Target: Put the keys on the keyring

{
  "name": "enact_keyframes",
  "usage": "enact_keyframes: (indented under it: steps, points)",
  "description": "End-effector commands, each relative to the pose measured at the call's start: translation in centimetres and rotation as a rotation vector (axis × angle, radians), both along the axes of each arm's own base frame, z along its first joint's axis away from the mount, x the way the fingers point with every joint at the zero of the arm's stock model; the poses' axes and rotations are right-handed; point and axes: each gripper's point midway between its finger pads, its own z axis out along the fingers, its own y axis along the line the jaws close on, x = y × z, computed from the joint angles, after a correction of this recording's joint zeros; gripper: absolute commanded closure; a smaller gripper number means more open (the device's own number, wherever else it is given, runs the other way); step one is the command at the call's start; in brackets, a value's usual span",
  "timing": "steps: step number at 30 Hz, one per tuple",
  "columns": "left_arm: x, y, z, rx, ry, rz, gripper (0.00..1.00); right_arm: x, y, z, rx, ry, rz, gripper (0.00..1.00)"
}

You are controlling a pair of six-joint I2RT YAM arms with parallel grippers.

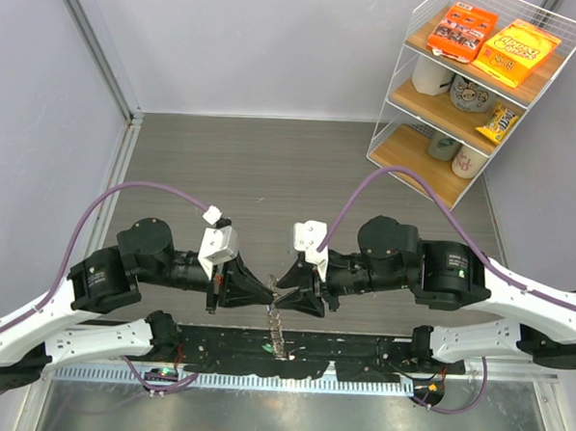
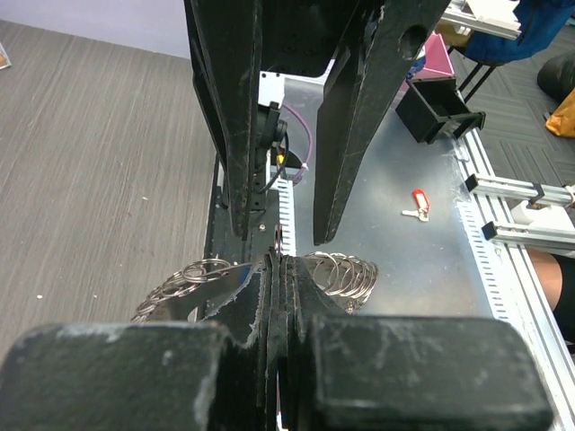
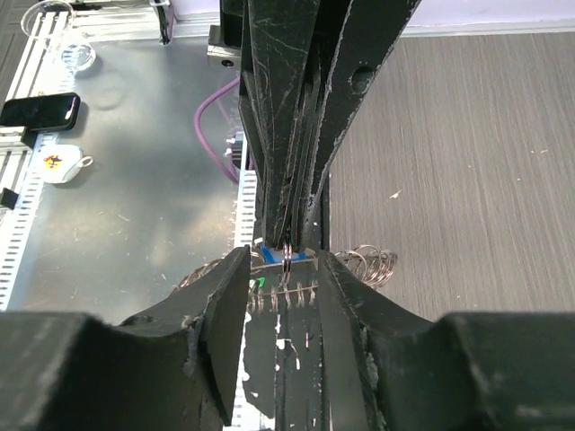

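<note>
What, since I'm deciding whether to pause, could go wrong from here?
1. The right gripper's jaws stand open astride the tips of the shut left gripper. If they close, they may pinch those tips instead of the keyring.
2. The keyring hangs loose from the left gripper's thin hold, so a nudge could probably twist it free and drop it.

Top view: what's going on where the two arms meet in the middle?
The two arms meet tip to tip high over the near edge of the table. The left gripper is shut on the keyring, and a bunch of silvery loops and keys hangs around and below its tips. The right gripper faces it with jaws open on either side of the pinched ring, gripping nothing that I can see.
</note>
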Motion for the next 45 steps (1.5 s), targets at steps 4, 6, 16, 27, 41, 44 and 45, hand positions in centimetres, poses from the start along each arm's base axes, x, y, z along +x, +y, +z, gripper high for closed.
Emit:
enact_keyframes:
  steps: [4,6,16,27,41,44,45]
  points:
    - [-0.4,0.8,3.2,-0.087,-0.054,-0.008,1.0,-0.5,0.6,0.8,0.025,-0.003,0.044,0.65]
    - [-0.4,0.9,3.3,-0.089,-0.056,-0.004,1.0,-0.7,0.6,0.5,0.012,0.0,0.054,0.67]
    - [-0.5,1.0,3.6,-0.102,-0.057,-0.003,1.0,-0.9,0.8,-0.1,-0.012,0.002,0.069,0.8]
    - [-0.7,0.7,3.5,-0.11,-0.046,-0.019,1.0,-0.4,1.2,0.8,0.057,-0.027,0.052,0.94]
    - [-1.7,1.4,4.5,-0.192,-0.059,-0.054,0.73,-1.2,-0.4,3.4,0.231,-0.115,0.082,0.94]
    - [-1.6,1.1,4.5,-0.194,-0.053,-0.056,0.71,-1.2,-0.5,3.7,0.242,-0.129,0.083,0.94]
    - [-1.6,1.0,4.5,-0.194,-0.052,-0.059,0.71,-1.2,-0.5,3.9,0.251,-0.131,0.081,0.94]
